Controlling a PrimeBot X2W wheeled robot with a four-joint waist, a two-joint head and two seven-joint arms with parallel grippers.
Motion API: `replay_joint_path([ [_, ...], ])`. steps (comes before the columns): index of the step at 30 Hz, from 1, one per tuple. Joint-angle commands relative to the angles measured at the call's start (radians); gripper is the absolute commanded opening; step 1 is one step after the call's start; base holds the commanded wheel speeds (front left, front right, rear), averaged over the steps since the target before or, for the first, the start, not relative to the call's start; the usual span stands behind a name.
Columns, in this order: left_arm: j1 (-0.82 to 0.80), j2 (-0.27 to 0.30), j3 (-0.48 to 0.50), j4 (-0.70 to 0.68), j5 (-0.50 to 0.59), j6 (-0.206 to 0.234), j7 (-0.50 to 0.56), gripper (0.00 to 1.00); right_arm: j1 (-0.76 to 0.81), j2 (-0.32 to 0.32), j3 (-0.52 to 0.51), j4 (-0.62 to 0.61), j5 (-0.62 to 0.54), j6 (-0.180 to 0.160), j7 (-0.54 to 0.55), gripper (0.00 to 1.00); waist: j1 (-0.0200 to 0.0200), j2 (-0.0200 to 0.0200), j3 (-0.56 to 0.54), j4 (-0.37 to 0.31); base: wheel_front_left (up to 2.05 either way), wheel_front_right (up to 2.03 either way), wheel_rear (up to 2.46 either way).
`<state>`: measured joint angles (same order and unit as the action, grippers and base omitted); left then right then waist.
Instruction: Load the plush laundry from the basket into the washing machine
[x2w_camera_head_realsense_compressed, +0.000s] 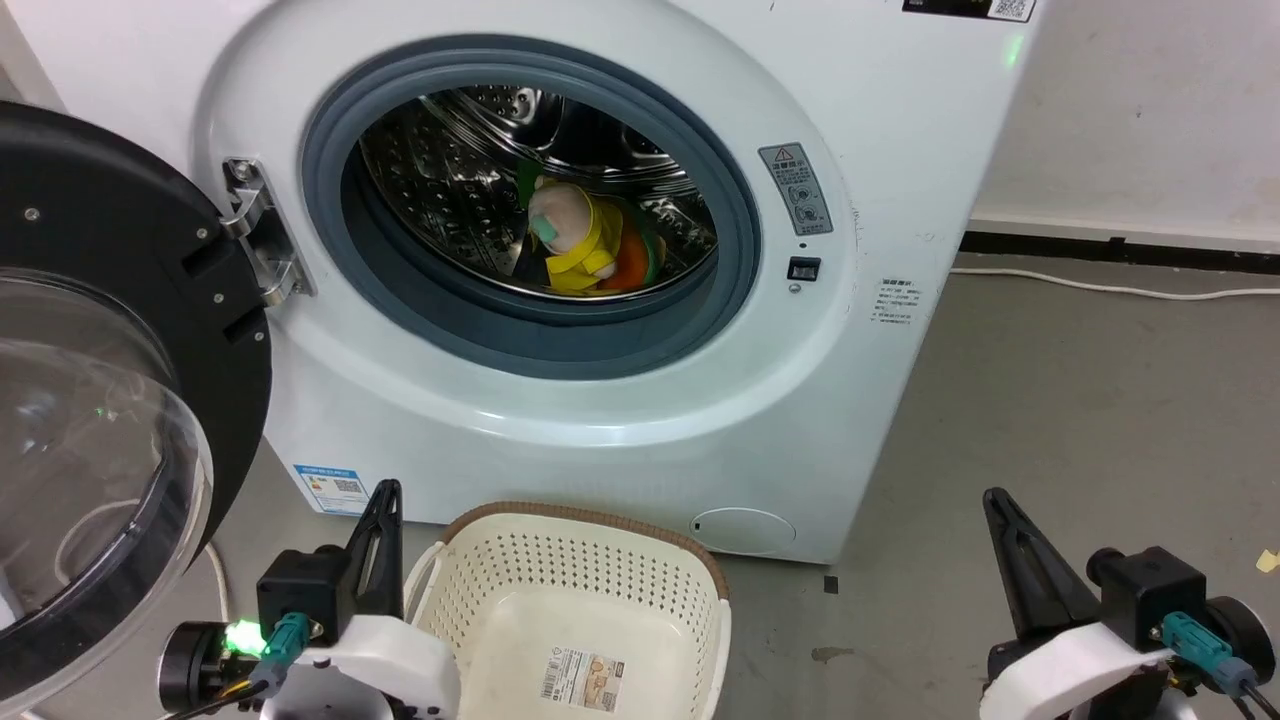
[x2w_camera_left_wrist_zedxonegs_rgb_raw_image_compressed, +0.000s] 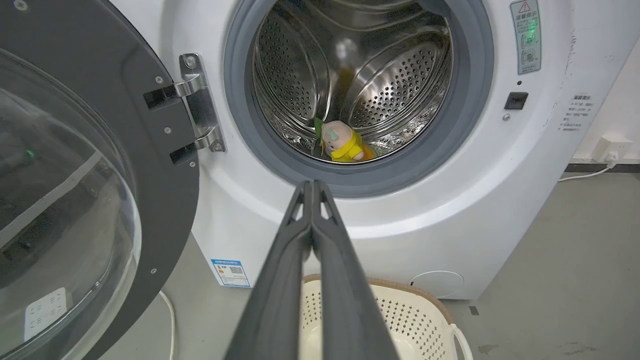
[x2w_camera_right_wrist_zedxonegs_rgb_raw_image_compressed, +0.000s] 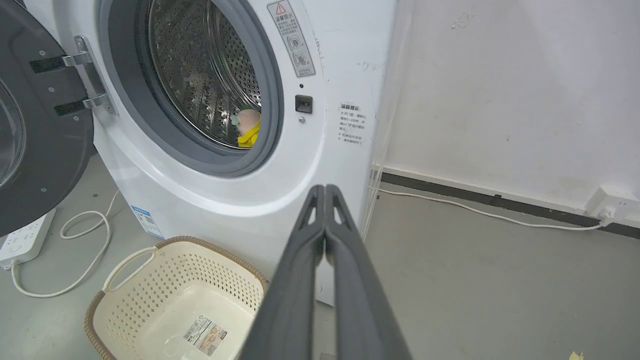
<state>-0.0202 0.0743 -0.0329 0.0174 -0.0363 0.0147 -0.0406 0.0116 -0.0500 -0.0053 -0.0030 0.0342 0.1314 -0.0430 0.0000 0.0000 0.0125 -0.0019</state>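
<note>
The plush laundry (x2w_camera_head_realsense_compressed: 585, 245) lies inside the steel drum of the washing machine (x2w_camera_head_realsense_compressed: 640, 420), pink figure in yellow cloth on top, orange burger part behind; it also shows as plush laundry (x2w_camera_left_wrist_zedxonegs_rgb_raw_image_compressed: 345, 145) and plush laundry (x2w_camera_right_wrist_zedxonegs_rgb_raw_image_compressed: 248, 128). The cream basket (x2w_camera_head_realsense_compressed: 580, 600) stands on the floor before the machine, holding nothing but its paper label; basket (x2w_camera_right_wrist_zedxonegs_rgb_raw_image_compressed: 175, 300), basket (x2w_camera_left_wrist_zedxonegs_rgb_raw_image_compressed: 400, 315). My left gripper (x2w_camera_head_realsense_compressed: 385, 490) is shut at the basket's left, holding nothing; left gripper (x2w_camera_left_wrist_zedxonegs_rgb_raw_image_compressed: 311, 184). My right gripper (x2w_camera_head_realsense_compressed: 992, 497) is shut, off to the right over bare floor; right gripper (x2w_camera_right_wrist_zedxonegs_rgb_raw_image_compressed: 325, 188).
The machine's door (x2w_camera_head_realsense_compressed: 90, 400) with its clear domed window hangs open at the left, close to my left arm. A white power strip (x2w_camera_right_wrist_zedxonegs_rgb_raw_image_compressed: 25, 240) and cable lie on the floor under the door. A white cord (x2w_camera_head_realsense_compressed: 1110, 288) runs along the right wall.
</note>
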Motion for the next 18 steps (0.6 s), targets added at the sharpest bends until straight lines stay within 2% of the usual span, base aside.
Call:
replay_joint_path([
  [1,0.015,-0.006,0.006,-0.006,0.012,-0.004,0.005,0.00,-0.010,0.000,0.001,0.002,-0.008,-0.001,0.007,0.00,0.0000,0.0000,-0.001,0.000,0.00,0.00,0.00],
  [18,0.020,-0.024,0.032,-0.017,0.036,-0.014,0.040,0.00,-0.012,0.000,0.005,0.003,-0.034,-0.001,0.042,0.00,0.0000,0.0000,-0.012,0.002,0.00,0.00,0.00],
])
